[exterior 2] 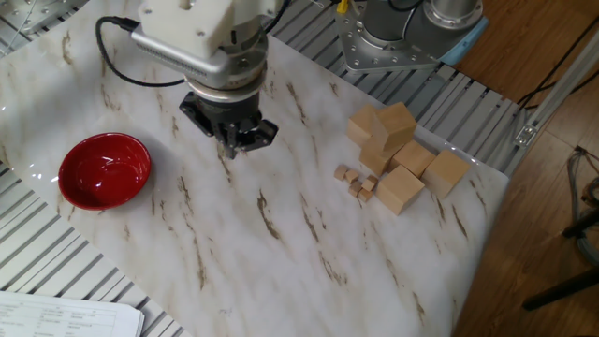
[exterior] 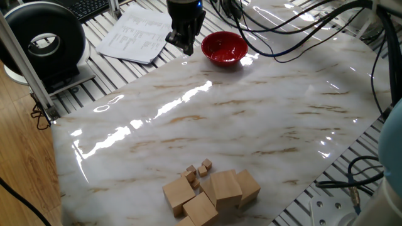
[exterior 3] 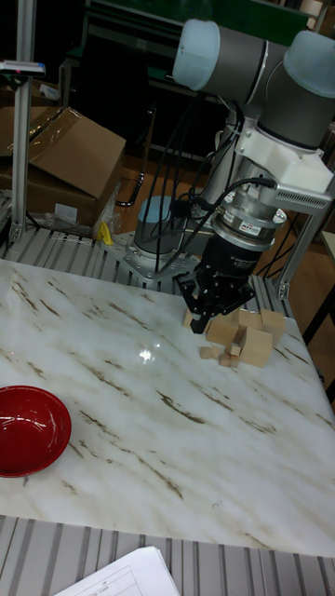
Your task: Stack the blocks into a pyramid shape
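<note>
White marble bench (exterior: 264, 119) streaked with brown veins; glossy red bowl (exterior: 223, 48); light-tan wooden blocks (exterior 2: 402, 150); black claw (exterior 2: 234, 142) beneath a white-grey wrist housing (exterior 2: 201, 37).
</note>
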{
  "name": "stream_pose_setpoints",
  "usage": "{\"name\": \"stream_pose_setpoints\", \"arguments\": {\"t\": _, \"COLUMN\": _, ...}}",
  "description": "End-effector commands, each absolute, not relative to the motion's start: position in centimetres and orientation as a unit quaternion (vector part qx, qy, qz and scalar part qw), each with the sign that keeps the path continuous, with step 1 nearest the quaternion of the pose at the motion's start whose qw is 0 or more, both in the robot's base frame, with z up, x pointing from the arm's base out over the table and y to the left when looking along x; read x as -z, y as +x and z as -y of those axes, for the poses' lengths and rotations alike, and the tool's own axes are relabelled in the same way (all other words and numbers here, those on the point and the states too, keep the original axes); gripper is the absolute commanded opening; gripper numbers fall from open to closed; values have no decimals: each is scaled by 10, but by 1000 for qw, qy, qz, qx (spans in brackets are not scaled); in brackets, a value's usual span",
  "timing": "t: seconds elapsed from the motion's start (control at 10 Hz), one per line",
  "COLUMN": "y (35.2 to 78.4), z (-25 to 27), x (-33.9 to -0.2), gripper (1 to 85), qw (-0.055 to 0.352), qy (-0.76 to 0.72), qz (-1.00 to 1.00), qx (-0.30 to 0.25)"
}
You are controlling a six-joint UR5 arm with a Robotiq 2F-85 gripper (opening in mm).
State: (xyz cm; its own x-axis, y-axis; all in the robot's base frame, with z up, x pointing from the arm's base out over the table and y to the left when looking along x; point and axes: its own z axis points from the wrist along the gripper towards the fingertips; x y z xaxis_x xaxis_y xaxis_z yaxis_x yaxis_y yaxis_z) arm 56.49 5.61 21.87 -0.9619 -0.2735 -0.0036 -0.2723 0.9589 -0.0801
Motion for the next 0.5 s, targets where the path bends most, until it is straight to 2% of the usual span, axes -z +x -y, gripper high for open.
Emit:
{"name": "stream_pose_setpoints", "arguments": {"t": 0.0, "y": 538, "z": -68, "x": -225, "gripper": 10, "qw": -3, "qy": -152, "qz": -988, "qx": 19}}
{"name": "stream_pose_setpoints", "arguments": {"t": 0.1, "y": 532, "z": -69, "x": -225, "gripper": 10, "qw": -3, "qy": -157, "qz": -987, "qx": 30}}
{"name": "stream_pose_setpoints", "arguments": {"t": 0.4, "y": 530, "z": -90, "x": -219, "gripper": 10, "qw": 9, "qy": -153, "qz": -988, "qx": 17}}
